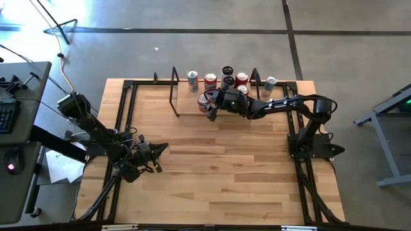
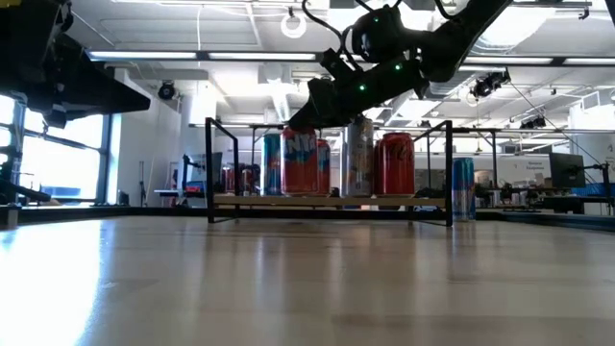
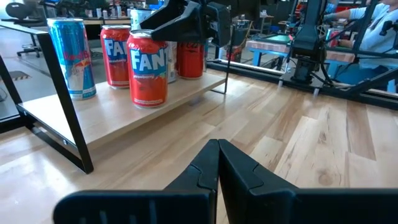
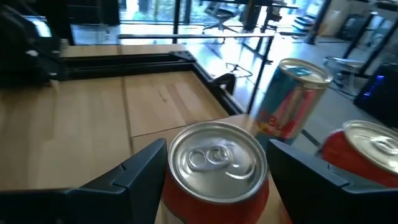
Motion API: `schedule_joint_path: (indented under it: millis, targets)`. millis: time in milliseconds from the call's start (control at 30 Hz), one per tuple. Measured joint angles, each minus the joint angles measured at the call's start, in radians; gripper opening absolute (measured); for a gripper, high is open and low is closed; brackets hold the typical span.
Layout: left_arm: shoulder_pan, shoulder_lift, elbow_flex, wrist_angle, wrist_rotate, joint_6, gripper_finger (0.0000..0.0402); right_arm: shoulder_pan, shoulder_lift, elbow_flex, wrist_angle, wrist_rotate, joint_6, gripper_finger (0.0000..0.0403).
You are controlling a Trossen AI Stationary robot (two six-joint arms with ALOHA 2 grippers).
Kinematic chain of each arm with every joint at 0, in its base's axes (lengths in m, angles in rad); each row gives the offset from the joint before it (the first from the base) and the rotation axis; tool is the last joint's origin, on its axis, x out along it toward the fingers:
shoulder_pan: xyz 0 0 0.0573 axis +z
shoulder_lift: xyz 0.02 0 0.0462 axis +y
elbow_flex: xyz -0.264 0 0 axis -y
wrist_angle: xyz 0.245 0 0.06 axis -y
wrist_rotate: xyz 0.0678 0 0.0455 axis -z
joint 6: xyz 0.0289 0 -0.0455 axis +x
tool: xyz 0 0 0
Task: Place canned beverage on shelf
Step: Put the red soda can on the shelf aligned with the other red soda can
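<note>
At upper centre of the high view, the right claw (image 1: pixel 208 108) straddles a red can (image 1: pixel 203 101) on the shelf (image 1: pixel 186 108), fingers wide, apparently letting go; the left claw (image 1: pixel 154 157) waits shut, lower left.

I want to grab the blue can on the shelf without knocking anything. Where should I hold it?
Hold the blue can around its round sides, about halfway up, coming from the shelf's open front edge. It stands upright at the row's end, apart from the red cans beside it, so there's room for fingers on both sides.
</note>
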Motion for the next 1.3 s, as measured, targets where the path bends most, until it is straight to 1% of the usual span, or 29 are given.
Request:
schedule_joint_path:
  millis: [400, 633, 767, 833, 900, 967, 1033, 1100, 1167, 1200, 1233, 1300]
  targets:
    - [0.000, 0.000, 0.000, 0.000, 0.000, 0.002, 0.0000, 0.012, 0.000, 0.000, 0.005, 0.087, 0.021, 0.0261]
    - [0.000, 0.000, 0.000, 0.000, 0.000, 0.002, 0.0000, 0.069, -0.002, 0.001, 0.065, 0.184, -0.096, 0.0261]
    - [0.000, 0.000, 0.000, -0.001, 0.000, 0.002, 0.0000, 0.118, -0.004, 0.034, 0.060, 0.253, -0.147, 0.0261]
    - [0.000, 0.000, 0.000, -0.001, 0.000, 0.002, 0.0000, 0.146, -0.005, 0.064, 0.025, 0.277, -0.163, 0.0254]
    - [0.000, 0.000, 0.000, -0.001, 0.000, 0.002, 0.0000, 0.176, -0.005, 0.096, -0.036, 0.277, -0.169, 0.0234]
    - [0.000, 0.000, 0.000, -0.001, 0.000, 0.002, 0.0000, 0.202, -0.005, 0.119, -0.094, 0.275, -0.170, 0.0198]
    - [0.000, 0.000, 0.000, 0.000, 0.000, 0.002, 0.0000, 0.216, 0.000, 0.128, -0.124, 0.263, -0.161, 0.0150]
    - [0.000, 0.000, 0.000, -0.001, 0.000, 0.002, 0.0000, 0.212, 0.005, 0.128, -0.164, 0.224, -0.128, 0.0092]
    - [0.000, 0.000, 0.000, 0.000, 0.001, 0.002, 0.0000, 0.202, 0.028, 0.129, -0.168, 0.187, -0.098, 0.0034]
    - [0.000, -0.001, 0.000, 0.000, 0.000, 0.002, 0.0000, 0.198, 0.040, 0.128, -0.182, 0.186, -0.089, 0.0017]
    - [0.000, -0.001, 0.000, -0.001, 0.001, 0.002, 0.0000, 0.195, 0.053, 0.127, -0.180, 0.186, -0.089, 0.0011]
    - [0.000, -0.001, 0.001, 0.000, 0.001, 0.004, 0.0000, 0.187, 0.081, 0.127, -0.163, 0.184, -0.068, 0.0021]
